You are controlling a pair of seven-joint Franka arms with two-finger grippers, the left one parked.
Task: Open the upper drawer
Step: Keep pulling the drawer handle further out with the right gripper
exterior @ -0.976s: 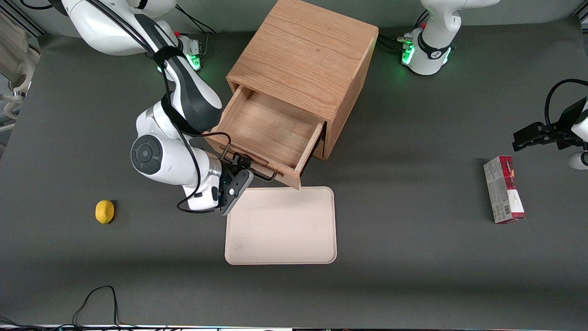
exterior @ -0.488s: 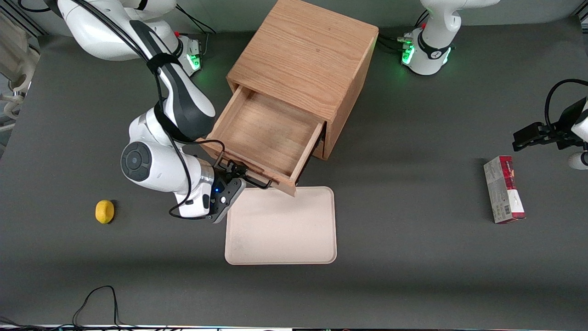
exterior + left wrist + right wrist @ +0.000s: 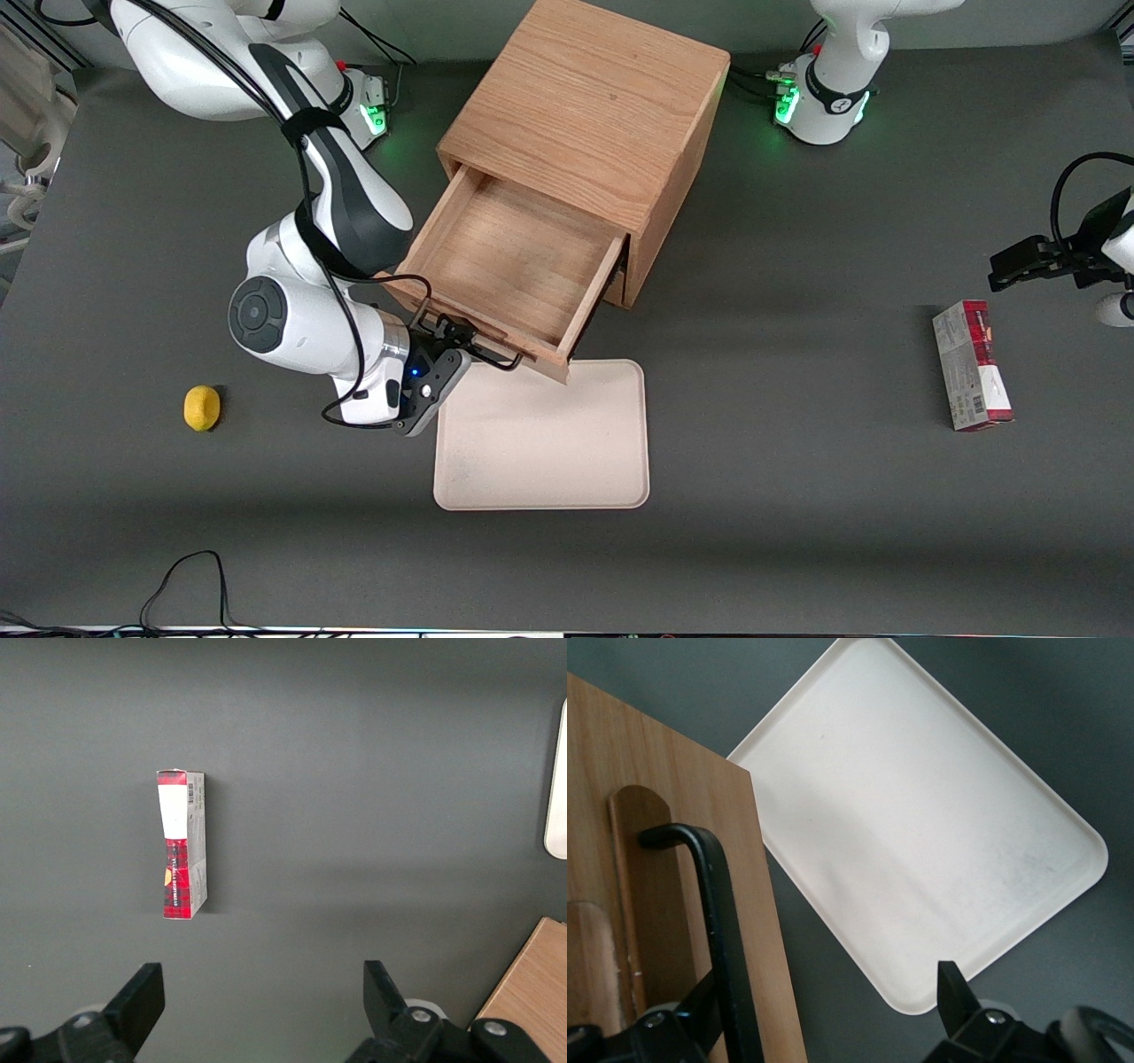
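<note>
the gripper (image 3: 449, 341) sits at the black wire handle (image 3: 718, 930) of the upper drawer (image 3: 509, 266), its fingers spread apart with the handle between them, one finger just beside it. the drawer stands pulled well out of the cabinet (image 3: 589, 124), above the gripper. a cream tray (image 3: 542, 434) lies just beside it, nearer the front camera.

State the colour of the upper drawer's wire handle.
Black, clearest in the right wrist view: thin wire handle beside the gripper.

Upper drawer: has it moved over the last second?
Yes. The upper drawer has slid a bit farther out of the cabinet; its front corner now overlaps the tray. The tool is at its handle.
</note>
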